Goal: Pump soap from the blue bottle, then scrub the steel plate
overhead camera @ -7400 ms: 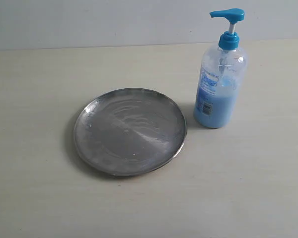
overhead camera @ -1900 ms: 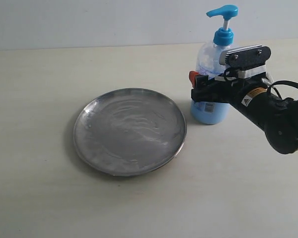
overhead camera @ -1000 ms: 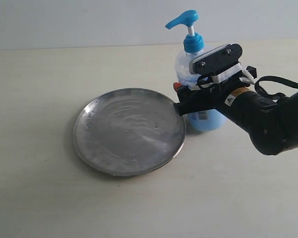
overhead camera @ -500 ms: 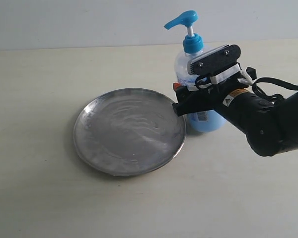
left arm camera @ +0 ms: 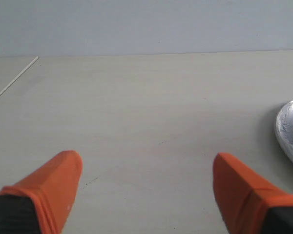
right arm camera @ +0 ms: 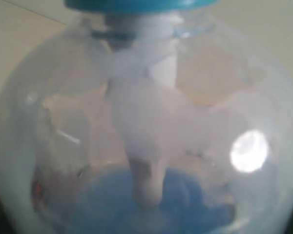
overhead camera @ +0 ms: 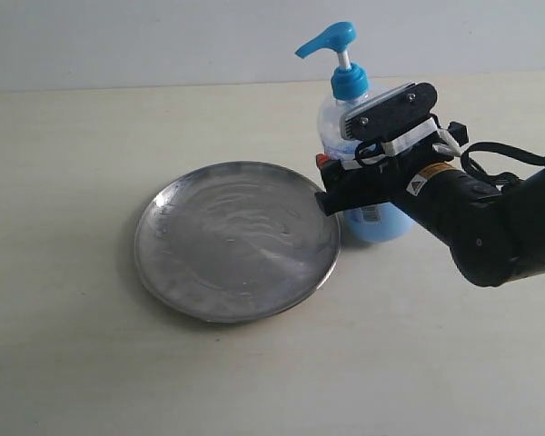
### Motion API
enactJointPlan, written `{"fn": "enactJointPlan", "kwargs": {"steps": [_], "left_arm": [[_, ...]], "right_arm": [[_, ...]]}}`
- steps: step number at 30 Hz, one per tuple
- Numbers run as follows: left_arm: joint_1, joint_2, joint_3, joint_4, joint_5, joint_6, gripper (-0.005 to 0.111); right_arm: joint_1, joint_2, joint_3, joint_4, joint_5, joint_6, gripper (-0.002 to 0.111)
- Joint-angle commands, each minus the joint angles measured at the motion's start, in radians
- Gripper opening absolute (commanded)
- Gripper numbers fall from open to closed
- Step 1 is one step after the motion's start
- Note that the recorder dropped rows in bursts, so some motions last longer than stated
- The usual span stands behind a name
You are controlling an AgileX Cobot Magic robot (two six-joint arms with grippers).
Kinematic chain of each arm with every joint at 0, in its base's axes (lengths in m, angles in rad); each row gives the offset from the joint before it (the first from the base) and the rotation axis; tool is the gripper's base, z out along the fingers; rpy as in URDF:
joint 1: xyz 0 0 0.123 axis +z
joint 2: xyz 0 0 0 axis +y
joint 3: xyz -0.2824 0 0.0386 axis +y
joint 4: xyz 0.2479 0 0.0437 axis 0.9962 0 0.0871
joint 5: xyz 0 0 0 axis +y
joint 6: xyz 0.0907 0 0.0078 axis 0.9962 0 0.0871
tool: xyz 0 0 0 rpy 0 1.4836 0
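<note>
The blue bottle stands at the right edge of the steel plate, tilted slightly, with its blue pump spout pointing left toward the plate. My right gripper is shut around the bottle's body, one finger on each side. In the right wrist view the clear bottle fills the picture, with pale blue soap low inside it. My left gripper is open over bare table, its orange fingertips far apart. An edge of the plate shows beside it.
The pale table top spreads around the plate, and a light wall runs along its far edge. The right arm's black body stretches in from the right, low over the table.
The right gripper closed on the bottle and tipped it left at the plate's edge. Over the last second the bottle has only tipped a little further left.
</note>
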Motion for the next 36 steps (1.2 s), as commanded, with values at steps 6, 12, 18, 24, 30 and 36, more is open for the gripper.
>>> {"fn": "enactJointPlan", "kwargs": {"steps": [6,12,18,24,30,36], "left_arm": [[0.004,0.004,-0.001,-0.008,-0.010,-0.002,0.075],[0.004,0.004,-0.001,-0.008,-0.010,-0.002,0.075],[0.004,0.004,-0.001,-0.008,-0.010,-0.002,0.075],[0.004,0.004,-0.001,-0.008,-0.010,-0.002,0.075],[0.004,0.004,-0.001,-0.008,-0.010,-0.002,0.075],[0.004,0.004,-0.001,-0.008,-0.010,-0.002,0.075]], "right_arm": [[0.003,-0.027,-0.008,-0.017,-0.084,-0.018,0.000],[0.003,-0.027,-0.008,-0.017,-0.084,-0.021,0.000],[0.003,-0.027,-0.008,-0.020,-0.109,-0.014,0.000],[0.003,-0.027,-0.008,-0.022,-0.120,-0.014,0.000],[0.003,-0.027,-0.008,-0.020,-0.133,-0.014,0.000],[0.003,-0.027,-0.008,-0.020,-0.141,-0.014,0.000]]}}
